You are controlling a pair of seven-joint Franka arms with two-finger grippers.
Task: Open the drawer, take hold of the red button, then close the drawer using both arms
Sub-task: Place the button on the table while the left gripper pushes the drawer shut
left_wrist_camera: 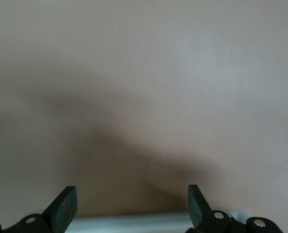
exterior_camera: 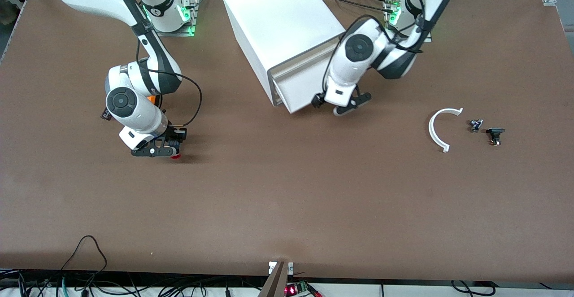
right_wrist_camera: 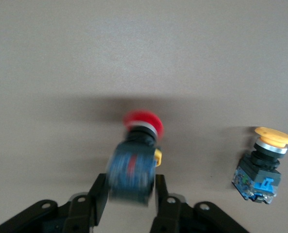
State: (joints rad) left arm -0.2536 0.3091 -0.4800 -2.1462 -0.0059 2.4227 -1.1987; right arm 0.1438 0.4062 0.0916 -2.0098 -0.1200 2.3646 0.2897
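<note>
The white box cabinet [exterior_camera: 278,23] stands at the table's middle, near the arm bases. One of its drawer fronts [exterior_camera: 299,86] sticks out a little. My left gripper [exterior_camera: 346,105] is right at those fronts, at their end toward the left arm. In the left wrist view it [left_wrist_camera: 132,206] is open, and a plain pale surface [left_wrist_camera: 148,87] fills the picture. My right gripper [exterior_camera: 157,148] is low over the table toward the right arm's end. It [right_wrist_camera: 128,194] is shut on the red-capped button [right_wrist_camera: 134,165], which looks blurred. The red cap [exterior_camera: 177,156] points at the table.
A yellow-capped button with a blue-black body [right_wrist_camera: 263,165] stands on the table beside the right gripper. A white curved strip [exterior_camera: 441,128] and two small dark parts [exterior_camera: 475,125] [exterior_camera: 495,134] lie toward the left arm's end. Cables hang at the table's near edge.
</note>
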